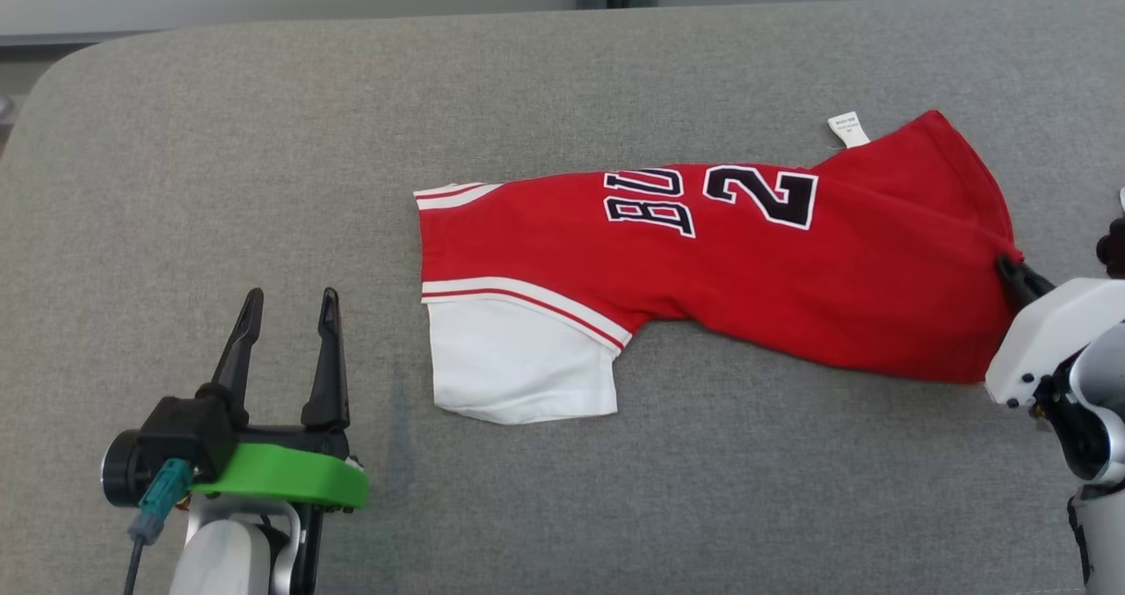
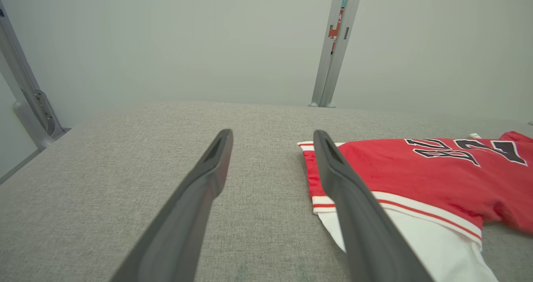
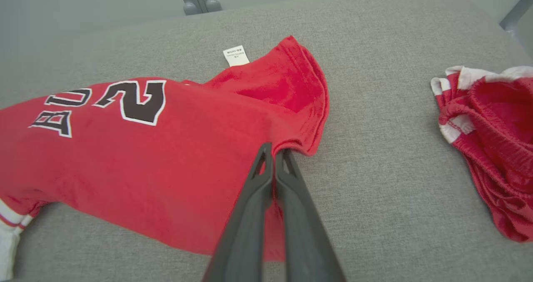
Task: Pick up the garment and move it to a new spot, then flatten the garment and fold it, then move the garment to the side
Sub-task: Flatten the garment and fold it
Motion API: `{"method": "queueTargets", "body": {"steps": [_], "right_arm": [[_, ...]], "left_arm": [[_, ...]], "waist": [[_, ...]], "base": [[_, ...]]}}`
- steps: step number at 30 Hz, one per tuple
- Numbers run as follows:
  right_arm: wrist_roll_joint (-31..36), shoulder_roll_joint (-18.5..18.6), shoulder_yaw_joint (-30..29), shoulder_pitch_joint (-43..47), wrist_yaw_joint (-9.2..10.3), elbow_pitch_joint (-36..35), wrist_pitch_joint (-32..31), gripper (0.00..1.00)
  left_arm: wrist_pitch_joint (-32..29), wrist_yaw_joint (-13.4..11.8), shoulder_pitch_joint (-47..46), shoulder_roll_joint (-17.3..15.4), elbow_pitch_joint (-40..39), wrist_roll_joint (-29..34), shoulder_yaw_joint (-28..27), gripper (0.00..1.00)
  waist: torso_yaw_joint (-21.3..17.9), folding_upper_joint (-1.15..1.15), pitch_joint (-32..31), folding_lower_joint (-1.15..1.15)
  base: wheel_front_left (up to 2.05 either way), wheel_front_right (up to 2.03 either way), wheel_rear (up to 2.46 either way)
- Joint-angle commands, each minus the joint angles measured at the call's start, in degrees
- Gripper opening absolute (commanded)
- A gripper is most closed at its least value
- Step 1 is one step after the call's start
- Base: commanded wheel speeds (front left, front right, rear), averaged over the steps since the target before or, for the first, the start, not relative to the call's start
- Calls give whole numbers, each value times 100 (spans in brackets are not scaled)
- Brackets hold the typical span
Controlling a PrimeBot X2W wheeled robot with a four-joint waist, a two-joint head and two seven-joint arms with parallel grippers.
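- Spreading across the whole scene, a grey woven-fabric surface (image 1: 264, 138) with a rounded far-left corner carries everything.
- A large red sports jersey, the garment (image 1: 791, 287), lies lengthwise on the surface from the middle toward the robot's right. Its sleeve end points left and its hem end points right.
- The garment lies mostly flat, though the red cloth at the right end rises in a loose fold and gathers toward one pinched corner.
- A smaller bunched red-and-white cloth (image 3: 491, 140) sits crumpled on the surface, well apart from the garment, at the right edge of the right wrist view.
- A white sleeve (image 1: 518, 366) with red-and-white striped trim lies flat at the garment's near-left corner.
- The right end effector (image 1: 1011, 272) comes in from the right edge of the head view. Its two dark fingers are pressed together, pinching the garment's red hem corner between them.
- The left end effector (image 1: 292, 301) is at the lower left over bare surface, its two dark fingers spread wide with nothing between them, apart from the white sleeve.
- Black white-outlined lettering (image 1: 707, 198) reading "BU" and "2" runs sideways along the garment's far edge.
- A small white tag (image 1: 848, 129) sticks out from the garment's far edge near the right end.
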State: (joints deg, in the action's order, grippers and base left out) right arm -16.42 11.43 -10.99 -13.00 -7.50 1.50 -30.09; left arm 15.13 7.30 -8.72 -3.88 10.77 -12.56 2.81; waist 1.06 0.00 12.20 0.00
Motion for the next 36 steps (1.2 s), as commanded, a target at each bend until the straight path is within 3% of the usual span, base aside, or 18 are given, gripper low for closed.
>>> {"method": "queueTargets", "body": {"steps": [1, 12, 13, 14, 22, 27, 36], "right_arm": [[121, 82, -25, -252, 3, 238, 104, 0], [1250, 377, -254, -1744, 4, 2553, 1320, 0], [1292, 375, -285, -1832, 5, 2692, 1415, 80], [1349, 364, -336, -1919, 5, 2857, 1517, 100], [1887, 268, -551, -2051, 5, 3227, 2524, 100], [2047, -11, -666, -1540, 5, 2698, 3157, 100], [1756, -269, 109, -165, 6, 1361, 3522, 100]], "left_arm": [[-1, 21, -122, 12, -19, 27, 31, 100], [-1, 21, -421, 4, -18, -7, 207, 100], [-1, 21, -421, 5, -15, -11, 205, 100], [-1, 21, -418, 6, -9, -10, 210, 100], [-1, 22, -243, 18, 34, -6, 98, 100], [-1, 22, -55, 22, 57, -1, -30, 100], [-1, 13, 279, 28, 162, 52, -245, 100]], "waist": [[117, 0, 187, 0], [631, 0, 632, 0], [655, 0, 635, 0], [680, 0, 631, 0], [588, 0, 270, 0], [363, 0, -179, 0], [-26, 0, -828, 0]], "base": [[0, 0, 0], [0, 0, 0], [0, 0, 0], [0, 0, 0], [0, 0, 0], [0, 0, 0], [0, 0, 0]]}}
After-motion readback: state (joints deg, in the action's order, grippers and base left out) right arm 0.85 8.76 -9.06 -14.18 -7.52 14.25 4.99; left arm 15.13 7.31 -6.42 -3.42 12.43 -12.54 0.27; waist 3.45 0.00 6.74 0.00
